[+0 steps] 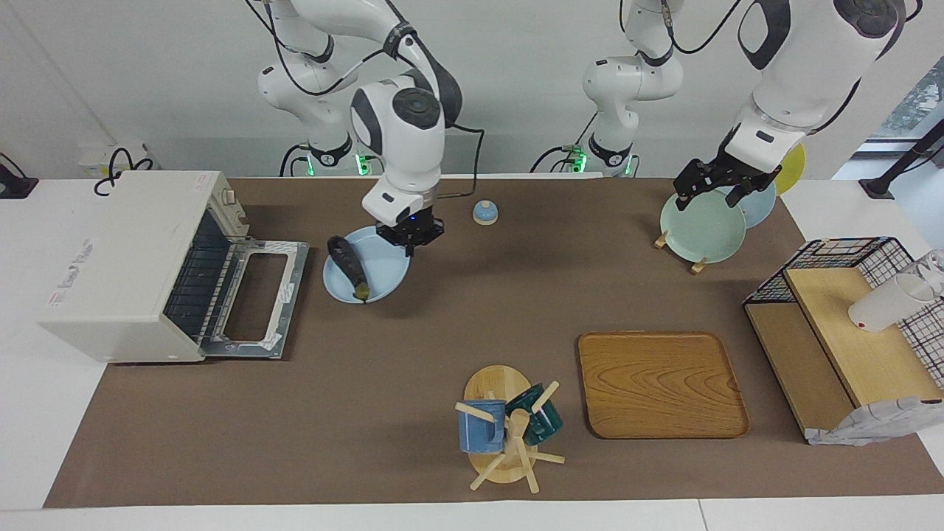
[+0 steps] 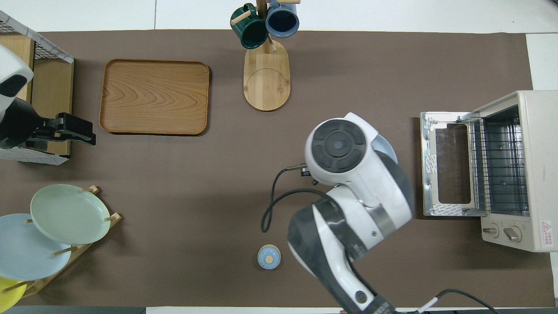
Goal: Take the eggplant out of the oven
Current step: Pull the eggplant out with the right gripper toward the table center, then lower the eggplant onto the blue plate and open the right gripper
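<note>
Purple-black eggplant [image 1: 348, 259] lies on a pale blue plate [image 1: 383, 273], outside the oven [image 1: 118, 258], between the oven's dropped door [image 1: 284, 295] and a small blue bell [image 1: 484, 212]. Right gripper [image 1: 410, 241] has fingers pinched on the plate's rim; whether the plate touches the brown mat [image 1: 413, 354] is unclear. Left gripper [image 1: 719, 188], fingers spread, hovers between the wooden tray and the plate rack. Oven rack bare.

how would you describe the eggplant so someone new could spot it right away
Start at the cream-white oven with its door dropped open. Beside that door, the right gripper holds a pale blue plate by its rim. The eggplant lies on it: long, slender, purple-black, the only vegetable around.
</note>
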Controlling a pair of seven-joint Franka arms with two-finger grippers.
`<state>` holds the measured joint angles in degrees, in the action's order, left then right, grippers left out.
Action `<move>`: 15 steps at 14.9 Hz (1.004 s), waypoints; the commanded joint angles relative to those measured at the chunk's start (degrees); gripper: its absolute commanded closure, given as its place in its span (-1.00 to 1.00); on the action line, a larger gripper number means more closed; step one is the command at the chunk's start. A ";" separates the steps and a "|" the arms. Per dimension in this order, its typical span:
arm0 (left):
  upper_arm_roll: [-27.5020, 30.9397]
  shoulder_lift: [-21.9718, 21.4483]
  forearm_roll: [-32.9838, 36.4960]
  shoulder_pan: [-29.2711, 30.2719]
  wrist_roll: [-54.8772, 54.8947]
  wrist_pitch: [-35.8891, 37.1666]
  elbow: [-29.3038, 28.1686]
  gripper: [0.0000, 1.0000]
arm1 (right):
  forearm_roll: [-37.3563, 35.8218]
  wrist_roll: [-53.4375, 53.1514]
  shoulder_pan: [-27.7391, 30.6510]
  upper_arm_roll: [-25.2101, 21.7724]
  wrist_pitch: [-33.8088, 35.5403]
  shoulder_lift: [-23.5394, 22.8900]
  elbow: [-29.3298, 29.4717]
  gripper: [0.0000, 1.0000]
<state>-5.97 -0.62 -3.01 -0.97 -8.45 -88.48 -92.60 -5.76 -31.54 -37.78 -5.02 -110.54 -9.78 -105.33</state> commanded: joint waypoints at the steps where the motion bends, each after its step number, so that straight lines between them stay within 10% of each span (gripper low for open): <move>1: -0.36 -1.05 -0.42 0.88 0.36 -1.78 -1.44 -1.00 | 0.04 -8.07 -5.44 -0.34 2.44 -9.44 10.72 1.00; 5: -0.36 -0.96 -0.42 1.14 0.63 -2.57 -1.36 -1.00 | 1.53 -11.78 -9.15 0.01 1.39 -18.08 20.41 1.00; 11: -0.36 -0.78 -0.25 1.32 0.80 -3.98 -1.18 -1.00 | 6.19 -15.30 -12.50 0.28 -12.48 -19.67 15.60 1.00; 15: -0.36 -0.78 -0.33 1.32 0.89 -4.42 -1.18 -1.00 | 7.17 -15.56 -12.58 0.19 -11.82 -19.14 16.63 0.49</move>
<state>-5.96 -0.62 -3.01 -0.46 -8.37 -91.53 -92.61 0.54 -46.52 -50.70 -4.97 -123.68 -30.04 -89.34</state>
